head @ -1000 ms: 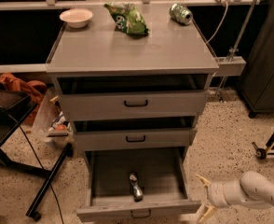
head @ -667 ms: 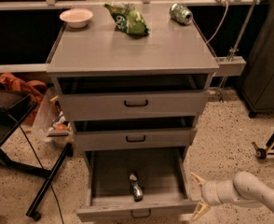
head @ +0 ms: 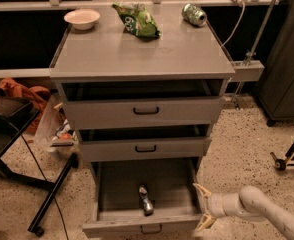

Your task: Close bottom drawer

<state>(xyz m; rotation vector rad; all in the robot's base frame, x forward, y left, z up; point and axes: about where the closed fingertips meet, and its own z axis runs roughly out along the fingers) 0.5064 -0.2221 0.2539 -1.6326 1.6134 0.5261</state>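
The bottom drawer point(head: 118, 228), the lowest grey metal front of the cabinet with a small dark loop handle point(head: 151, 229), stands pulled far out, directly left of the gripper as seen here. Its flat grey floor holds one small, elongated dark-and-silver object point(head: 146, 200), lying lengthwise near the front, well left of the gripper. Above the gripper and to its left, the middle grey drawer point(head: 144, 149) and the taller top grey drawer point(head: 144, 112) are each out a little, and only dark gaps show behind their fronts. Far above, on the grey cabinet top point(head: 137, 54), sit a white round bowl point(head: 82, 19), a crumpled green snack bag point(head: 137, 20) and a green drink can point(head: 194, 14) on its side. Against a second ago, the drawer and its contents lie as they did, while the gripper has slid leftward, from out over the speckled floor point(head: 237, 154) to just beside the drawer's right wall. The pale two-finger gripper point(head: 203, 206) has its yellowish fingers point(head: 202, 189) spread wide apart, holding nothing; one tip points up along the drawer's right side, the other down near the drawer's front right corner, and whether either touches the drawer cannot be told. The whitish arm point(head: 257, 206) comes in from the lower right corner, bends at a rounded joint, and runs roughly level towards the drawer.
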